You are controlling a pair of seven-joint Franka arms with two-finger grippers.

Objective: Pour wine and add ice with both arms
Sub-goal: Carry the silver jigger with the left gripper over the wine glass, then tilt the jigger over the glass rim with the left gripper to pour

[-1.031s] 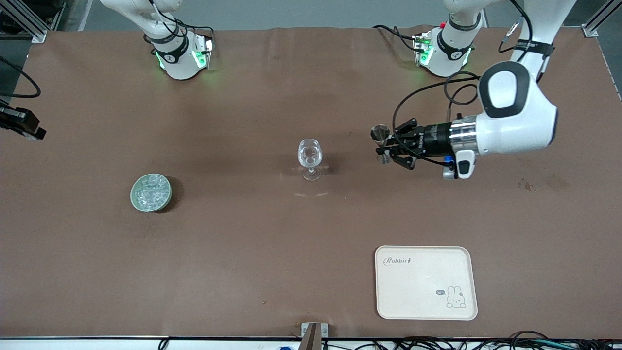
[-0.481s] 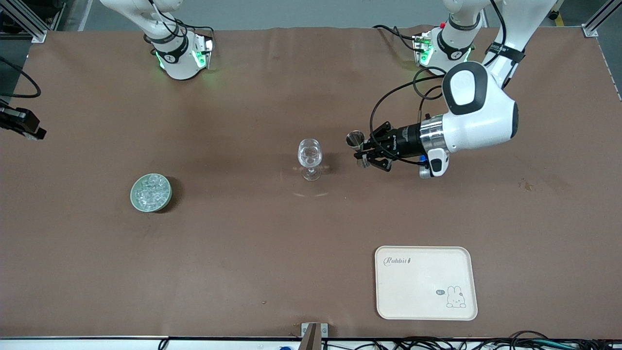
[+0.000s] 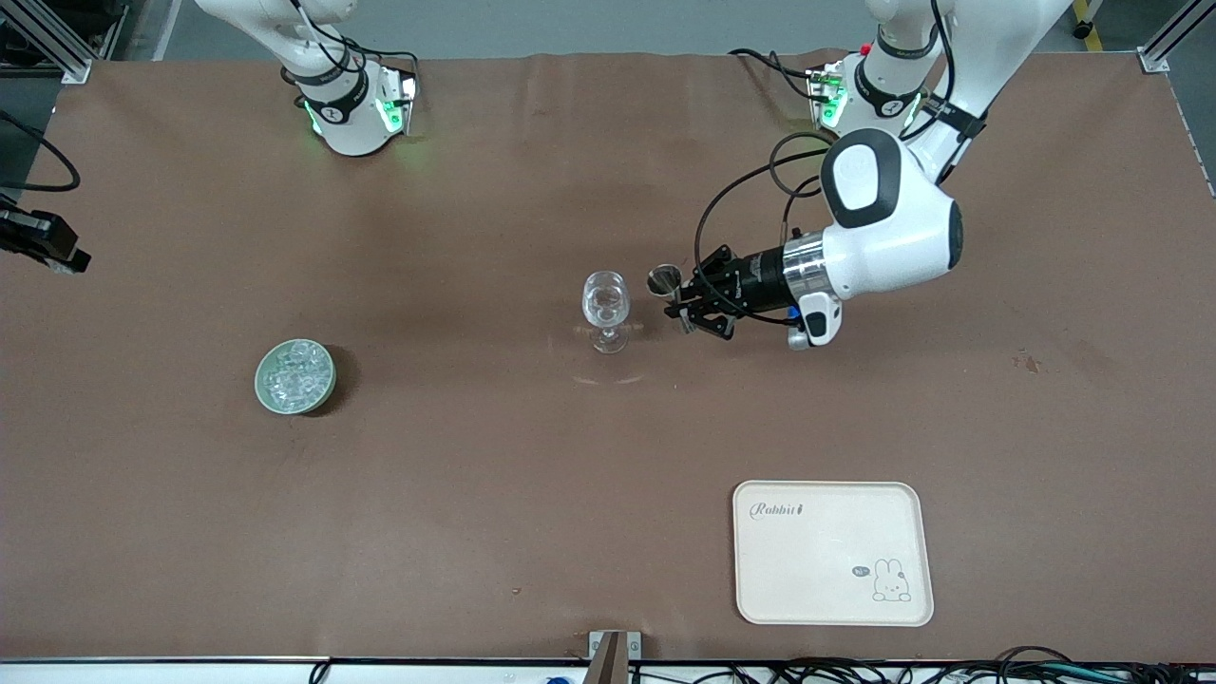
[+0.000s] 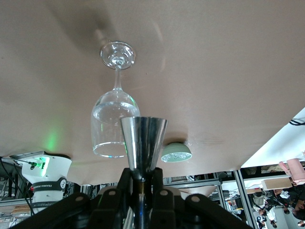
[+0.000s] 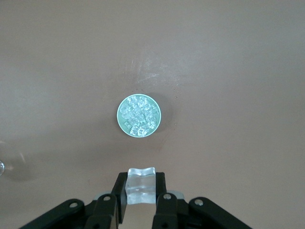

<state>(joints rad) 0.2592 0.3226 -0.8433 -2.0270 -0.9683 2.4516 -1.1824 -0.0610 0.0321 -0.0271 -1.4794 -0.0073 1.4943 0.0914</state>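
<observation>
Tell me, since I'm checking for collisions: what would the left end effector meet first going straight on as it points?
Probably the wine glass: the left end effector, shut on a metal measuring cup, points at its bowl, though their relative height is unclear.

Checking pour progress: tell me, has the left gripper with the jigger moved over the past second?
Yes. The left gripper, shut on the metal jigger, has moved toward the wine glass and is now beside it.

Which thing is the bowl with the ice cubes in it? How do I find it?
Start at the wine glass mid-table, then look toward the right arm's end, slightly nearer the front camera. The small round green bowl sits there alone, heaped with glinting clear ice.
</observation>
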